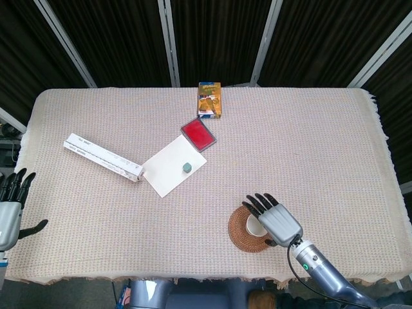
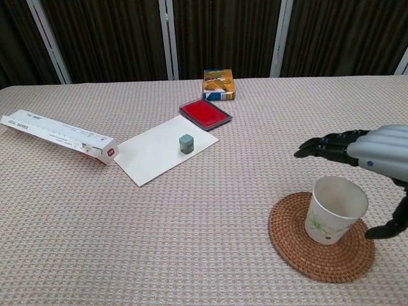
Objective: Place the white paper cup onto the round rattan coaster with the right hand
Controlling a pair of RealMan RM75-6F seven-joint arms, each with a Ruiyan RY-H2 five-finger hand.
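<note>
Cup is seen upright on the round rattan coaster, right of its centre. A tip-over could be caused if the cup is clipped by the thumb when the right hand is withdrawn. Its fingers are spread wide above the rim, nothing held.

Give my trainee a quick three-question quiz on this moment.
1. True or false: the paper cup stands upright on the coaster.
2. The right hand is: A) gripping the cup, B) open above it, C) out of view.
3. What small thing sits on the white sheet?

Key: 1 true. 2 B. 3 a green cube.
</note>
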